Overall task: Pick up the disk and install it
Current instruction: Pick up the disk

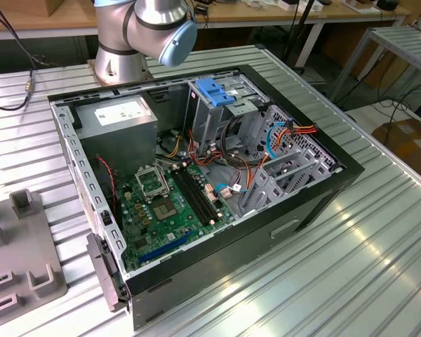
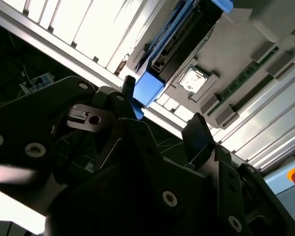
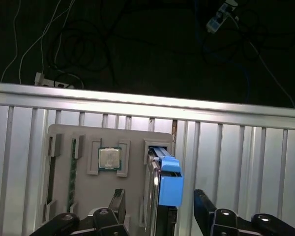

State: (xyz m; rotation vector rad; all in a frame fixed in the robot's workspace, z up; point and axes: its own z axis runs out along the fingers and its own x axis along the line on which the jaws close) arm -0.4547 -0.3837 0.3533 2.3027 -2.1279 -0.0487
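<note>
looking down past the end effector [image 3: 159, 196] onto the grey tray [image 3: 64, 142]. one memory stick sits in a slot well out from one finger. a processor chip [image 3: 109, 158] lies flat just ahead of that same finger [image 3: 118, 200]. and there's the disk [image 3: 168, 183], standing on edge in its tray slot, blue rail up, right in the gap between the two fingers. beyond the other finger runs ribbed metal desk [image 3: 246, 162], and past the desk's edge is dark floor with loose cables [image 3: 78, 54].

now the pose: the end effector points down at the tray, fingers spread wide, one on each flank of the disk, a little space showing on both sides, no contact. in the second wrist view the end effector [image 2: 162, 101] has the disk [image 2: 187, 34] just beyond its fingertips.

in the exterior view the arm [image 1: 147, 28] rises from its base behind the open computer case [image 1: 266, 232], where the drive cage [image 1: 214, 105] stands upright.
</note>
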